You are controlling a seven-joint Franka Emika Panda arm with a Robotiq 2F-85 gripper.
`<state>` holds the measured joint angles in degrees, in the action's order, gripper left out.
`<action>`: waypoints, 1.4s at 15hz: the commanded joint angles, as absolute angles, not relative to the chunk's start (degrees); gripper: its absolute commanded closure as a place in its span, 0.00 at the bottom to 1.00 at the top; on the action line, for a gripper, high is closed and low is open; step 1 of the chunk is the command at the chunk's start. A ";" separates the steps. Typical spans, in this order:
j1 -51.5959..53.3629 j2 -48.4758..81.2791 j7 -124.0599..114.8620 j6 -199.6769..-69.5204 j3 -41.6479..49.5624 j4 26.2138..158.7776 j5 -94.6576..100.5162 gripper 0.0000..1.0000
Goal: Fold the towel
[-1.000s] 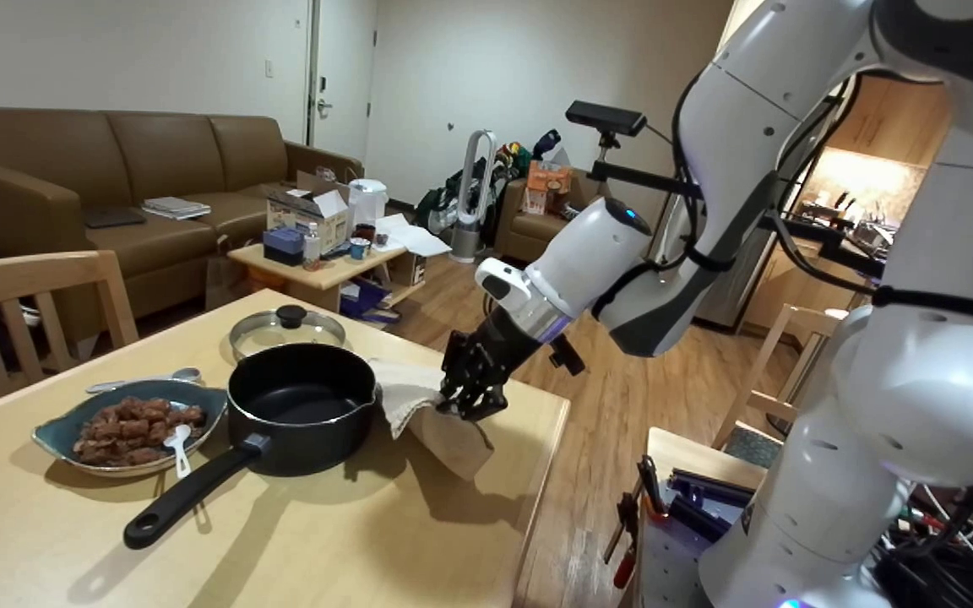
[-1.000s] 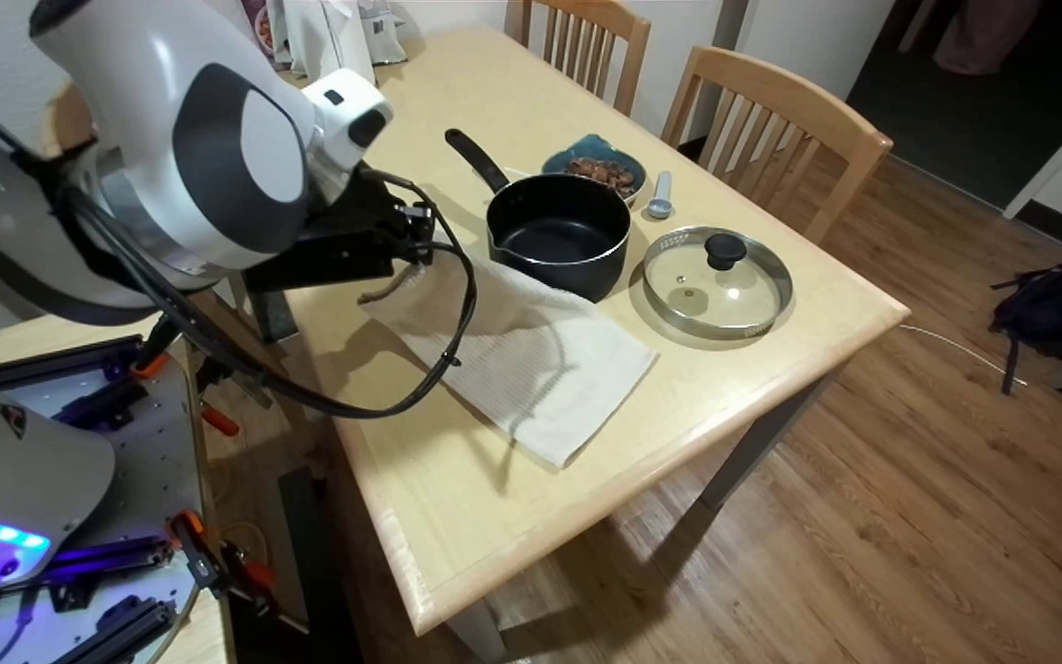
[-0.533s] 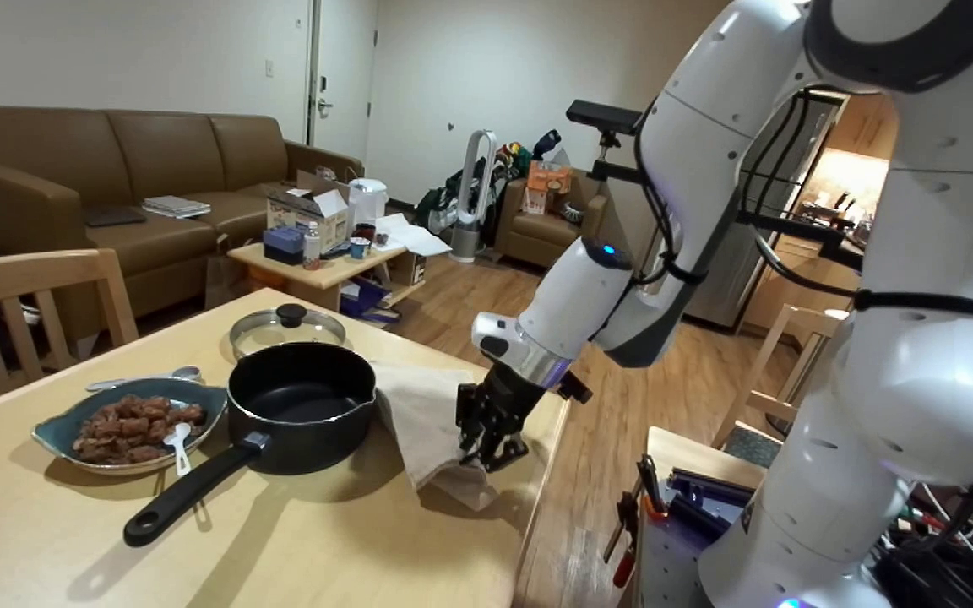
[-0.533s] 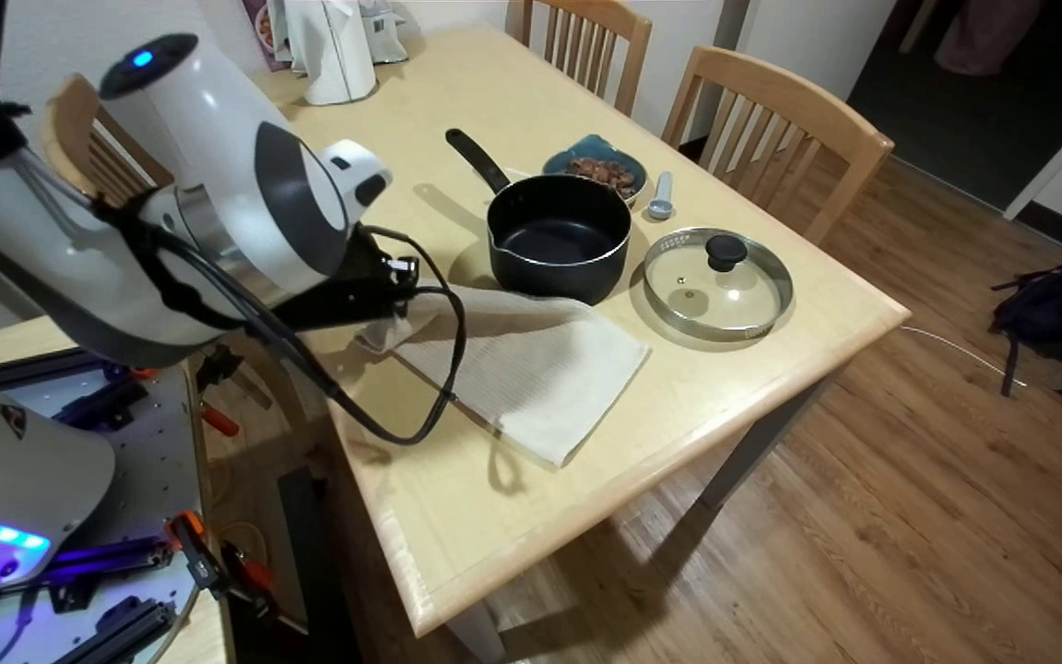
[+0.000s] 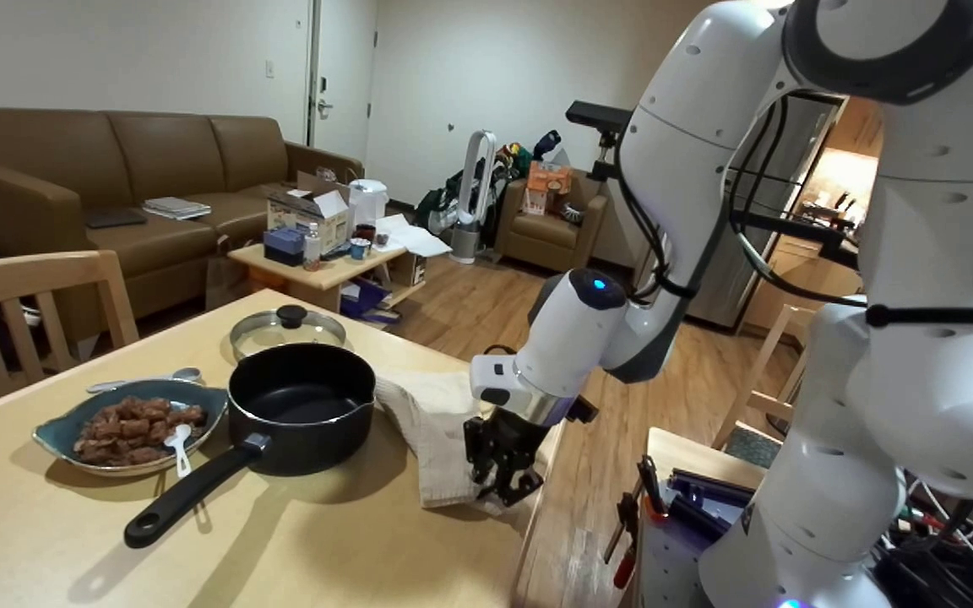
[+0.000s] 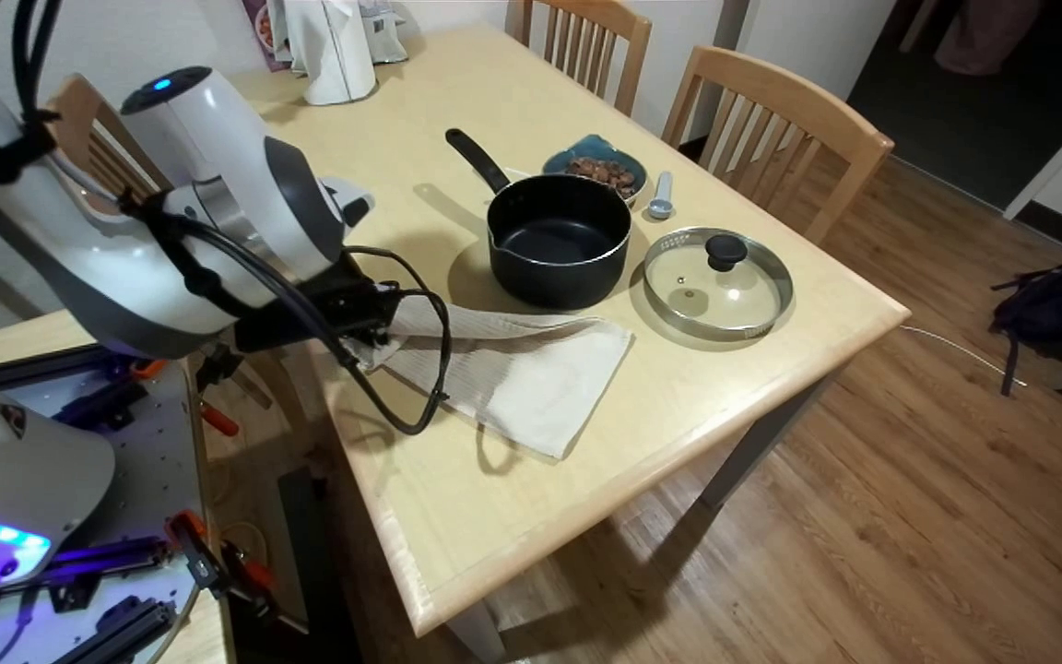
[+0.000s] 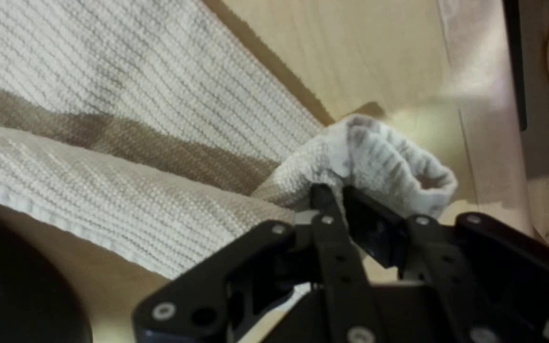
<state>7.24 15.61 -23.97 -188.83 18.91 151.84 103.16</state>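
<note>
- Folding seems to be the step in hand: in the wrist view, a bunched end of the off-white towel is clamped in the gripper.
- In an exterior view, that end's held low near the edge of the wooden table; next it'll probably need to be laid flat and let go. A leather couch and bladeless fan can be seen behind.
- In an exterior view, a saucepan and glass lid are parked beside the towel.
</note>
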 commanded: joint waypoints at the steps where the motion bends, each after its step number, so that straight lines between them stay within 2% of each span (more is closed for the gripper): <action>1: 15.31 14.76 -21.69 -183.82 24.20 153.61 101.38 0.97; 2: 16.93 12.54 -21.27 -183.08 25.04 153.85 101.10 0.97; 3: 7.89 8.06 -14.17 -178.74 15.43 155.96 95.86 0.97; 4: 8.22 5.91 -12.79 -176.77 14.32 156.26 94.46 0.97; 5: 14.98 3.39 -15.31 -176.12 19.01 155.63 95.64 0.97; 9: 15.90 -6.58 -12.84 -172.66 16.43 155.45 91.82 0.97; 10: 10.09 -8.44 -9.74 -171.86 10.17 155.62 88.36 0.97; 11: 15.09 -9.48 -5.81 -171.42 14.90 155.84 83.82 0.97; 17: 19.38 -12.23 20.11 -174.60 20.56 158.36 54.48 0.97; 21: 29.97 -16.64 37.03 -171.79 31.36 161.69 34.87 0.97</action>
<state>23.59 -10.98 25.81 -173.95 24.71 158.38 46.08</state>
